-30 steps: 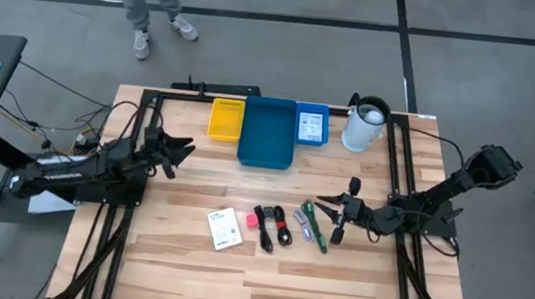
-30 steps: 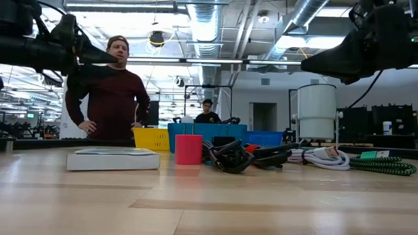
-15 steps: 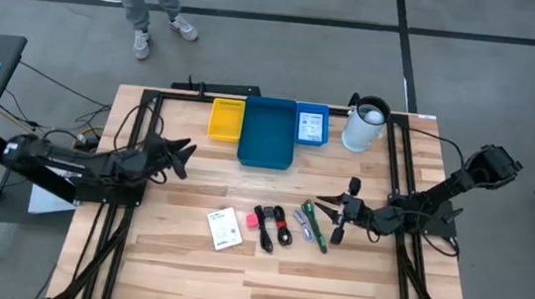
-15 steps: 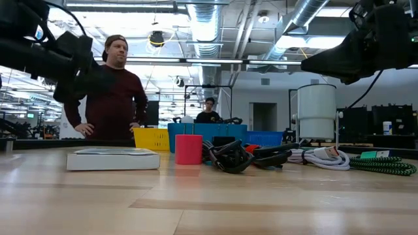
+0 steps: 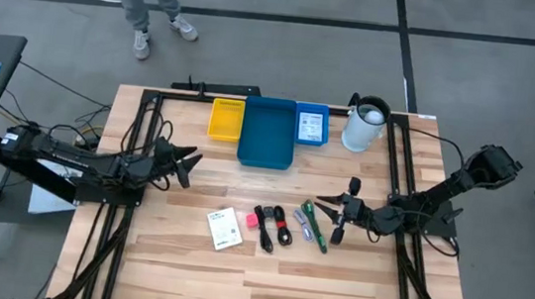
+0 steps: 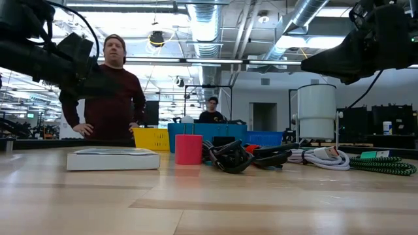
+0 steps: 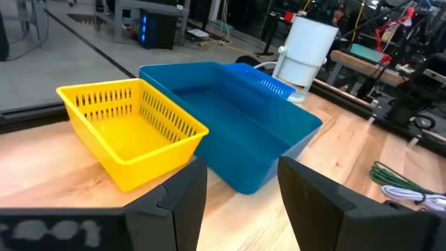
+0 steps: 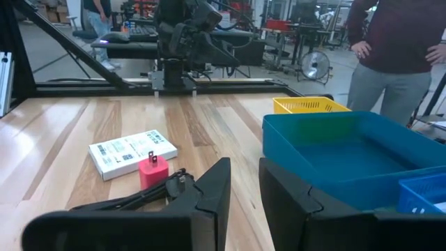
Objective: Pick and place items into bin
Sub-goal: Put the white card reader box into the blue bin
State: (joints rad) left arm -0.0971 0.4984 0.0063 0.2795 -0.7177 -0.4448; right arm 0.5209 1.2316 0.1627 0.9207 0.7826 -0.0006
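**Items lie on counter, both grippers empty**

Items sit in a row at mid-counter: white packet point(image 5: 224, 229), pink cube point(image 5: 251, 221), black cables point(image 5: 274, 227), green cable point(image 5: 311, 224). All rest on the wood, none in a bin. In the right wrist view the packet point(image 8: 132, 151) lies just behind the cube point(image 8: 153, 170), with a cable point(image 8: 132, 200) in front of it.

Bins line the far edge: yellow bin point(image 5: 226, 119), big blue bin point(image 5: 268, 132), small blue bin point(image 5: 311, 124), side by side and touching. White jug point(image 5: 365, 124) stands just right of them. Yellow and big blue bins look empty in the left wrist view.

Right gripper point(image 5: 331, 219) hovers just right of the green cable, fingers point(image 8: 212, 195) a narrow gap apart, pinching nothing. Left gripper point(image 5: 186, 164) hangs over the counter's left part, pointing at the bins, well apart from the items, fingers point(image 7: 182, 197) spread, holding nothing.

A person point(image 6: 104, 91) stands beyond the counter, hands on hips.
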